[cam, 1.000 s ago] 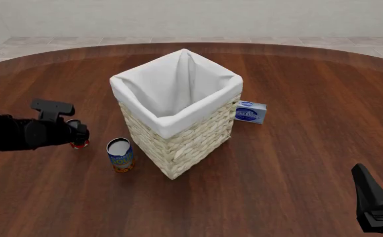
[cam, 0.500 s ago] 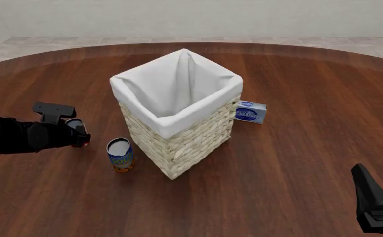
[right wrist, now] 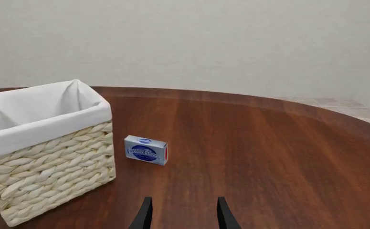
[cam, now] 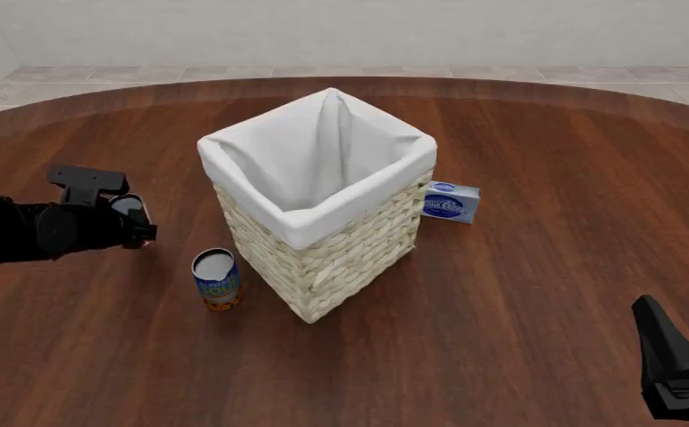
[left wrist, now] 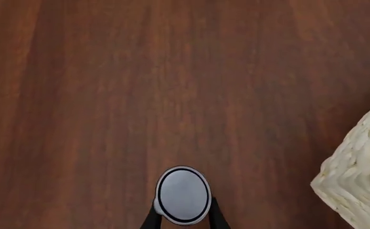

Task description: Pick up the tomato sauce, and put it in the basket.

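Tomato sauce (left wrist: 183, 194) clamped between left pincer (left wrist: 182, 220) fingers

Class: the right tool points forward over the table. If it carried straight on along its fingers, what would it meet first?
Probably bare table. The right tool aims between the small blue box and open wood; the box and basket lie off to one side, though depth is uncertain.

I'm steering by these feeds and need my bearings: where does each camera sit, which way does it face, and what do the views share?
Front view: above and behind the arms, facing forward and down; shows left gripper, right gripper.
Left wrist view: behind the left fingers, facing down at the table; shows fingers around the tomato sauce.
Right wrist view: behind the right fingers, facing forward.
Shared: all three show the basket; two show the blue box.
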Tool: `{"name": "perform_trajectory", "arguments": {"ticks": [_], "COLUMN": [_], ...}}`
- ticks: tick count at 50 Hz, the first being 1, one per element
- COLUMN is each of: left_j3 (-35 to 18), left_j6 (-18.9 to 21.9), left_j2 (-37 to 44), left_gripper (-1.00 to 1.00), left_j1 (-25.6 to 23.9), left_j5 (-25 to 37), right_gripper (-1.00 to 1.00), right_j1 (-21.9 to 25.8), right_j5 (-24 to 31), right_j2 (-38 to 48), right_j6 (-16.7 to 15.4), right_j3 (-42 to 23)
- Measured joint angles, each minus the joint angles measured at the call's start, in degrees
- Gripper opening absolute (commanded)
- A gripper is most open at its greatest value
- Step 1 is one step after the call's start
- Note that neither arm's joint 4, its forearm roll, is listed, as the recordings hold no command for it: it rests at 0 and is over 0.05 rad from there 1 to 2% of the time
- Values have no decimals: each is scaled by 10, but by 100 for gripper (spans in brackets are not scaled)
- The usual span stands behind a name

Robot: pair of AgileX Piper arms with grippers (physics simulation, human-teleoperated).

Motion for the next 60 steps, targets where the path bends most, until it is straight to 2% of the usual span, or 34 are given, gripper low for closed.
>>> {"name": "perform_trajectory", "arguments": {"ticks": [30, 48, 60], "left_j3": [-42, -114, -167], "left_j6": [-8, -4, 0], "left_j2": [-132, -217, -249], "left_gripper": [-100, -100, -100], "left_j1": [-52, -76, -87], "left_j5": [107, 203, 245], "right_gripper": [100, 100, 100], "right_j1": [-3, 2, 3], "right_j5": [-2, 0, 0], "right_j2": [1, -1, -1], "right_j6": [-1, -2, -2], "right_j3": [0, 0, 0]}}
